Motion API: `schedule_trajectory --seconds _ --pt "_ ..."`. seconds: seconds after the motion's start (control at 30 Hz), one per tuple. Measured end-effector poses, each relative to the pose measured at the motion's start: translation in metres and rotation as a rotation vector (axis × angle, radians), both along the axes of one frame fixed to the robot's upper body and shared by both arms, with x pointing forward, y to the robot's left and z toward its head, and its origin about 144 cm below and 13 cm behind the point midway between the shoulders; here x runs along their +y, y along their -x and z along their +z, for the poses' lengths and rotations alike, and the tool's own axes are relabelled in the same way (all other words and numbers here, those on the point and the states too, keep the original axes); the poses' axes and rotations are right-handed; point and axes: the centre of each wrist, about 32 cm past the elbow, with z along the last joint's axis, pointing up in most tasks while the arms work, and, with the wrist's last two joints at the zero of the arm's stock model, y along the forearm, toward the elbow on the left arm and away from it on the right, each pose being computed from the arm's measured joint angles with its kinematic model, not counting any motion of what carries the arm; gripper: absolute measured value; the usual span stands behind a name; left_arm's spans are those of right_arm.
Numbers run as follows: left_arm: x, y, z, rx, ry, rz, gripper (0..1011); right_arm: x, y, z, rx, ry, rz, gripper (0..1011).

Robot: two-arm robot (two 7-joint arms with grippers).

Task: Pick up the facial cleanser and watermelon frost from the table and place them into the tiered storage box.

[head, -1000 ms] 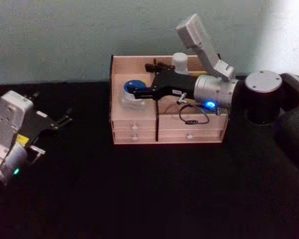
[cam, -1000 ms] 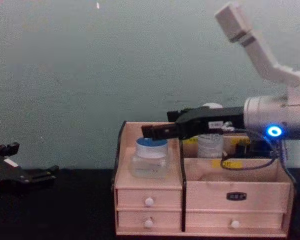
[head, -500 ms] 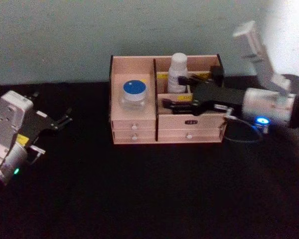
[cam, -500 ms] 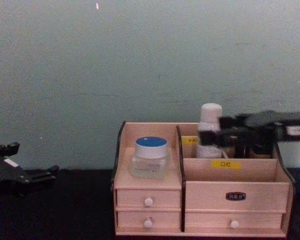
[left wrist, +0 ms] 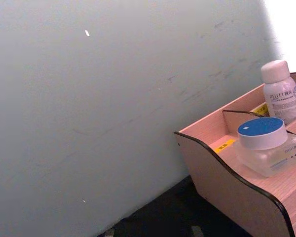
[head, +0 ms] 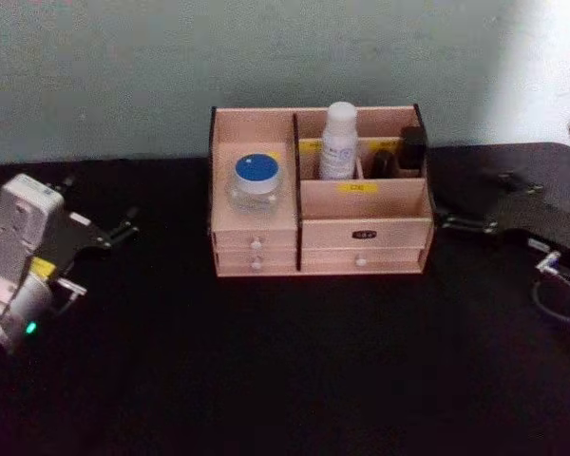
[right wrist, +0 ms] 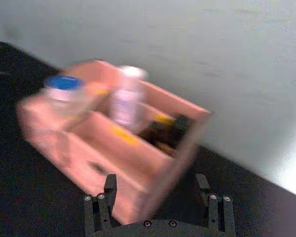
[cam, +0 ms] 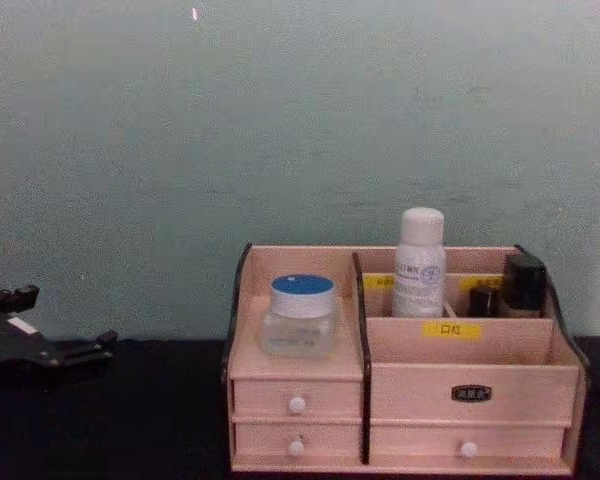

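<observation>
The tiered storage box stands at the table's back middle, and also shows as the storage box. A clear jar with a blue lid sits in its left compartment. A white bottle stands upright in a back compartment. I cannot tell which is the facial cleanser and which the watermelon frost. My right gripper is open and empty, just right of the box. My left gripper rests open at the far left.
Small dark items fill the box's back right compartment. A pale wall rises right behind the box. Black tabletop stretches in front of the box and between it and each gripper.
My right gripper has drawn back from over the box's left compartment to the table right of the box. The blue-lidded jar stays in the compartment. The left arm has not moved.
</observation>
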Motion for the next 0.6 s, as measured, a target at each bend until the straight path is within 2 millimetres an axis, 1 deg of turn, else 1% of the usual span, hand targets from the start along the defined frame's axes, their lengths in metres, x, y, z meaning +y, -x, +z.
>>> schedule_trajectory --seconds 0.07,0.1,0.17,0.2,0.23,0.33,0.37,0.53,0.6 --pt "0.000 0.000 0.000 0.000 0.000 0.000 1001 0.000 0.007 -0.004 -0.033 0.024 -0.073 1003" --pt "0.000 0.000 0.000 0.000 0.000 0.000 1001 0.001 0.012 -0.008 -0.060 0.044 -0.139 1003" --pt "0.000 0.000 0.000 0.000 0.000 0.000 1001 0.002 0.016 -0.013 -0.092 0.070 -0.201 1002" --pt "0.000 0.000 0.000 0.000 0.000 0.000 1001 0.006 0.019 -0.019 -0.126 0.100 -0.263 1002" --pt "0.000 0.000 0.000 0.000 0.000 0.000 1001 0.007 0.020 -0.023 -0.140 0.114 -0.287 1002" --pt "0.000 0.000 0.000 0.000 0.000 0.000 1001 0.012 0.021 -0.034 -0.175 0.151 -0.356 1002" --pt "0.000 0.000 0.000 0.000 0.000 0.000 1001 0.015 0.020 -0.042 -0.180 0.159 -0.389 1002" --pt "0.000 0.000 0.000 0.000 0.000 0.000 1001 0.025 0.013 -0.067 -0.159 0.185 -0.437 1002" --pt "0.000 0.000 0.000 0.000 0.000 0.000 1001 0.027 0.011 -0.072 -0.151 0.189 -0.442 1002"
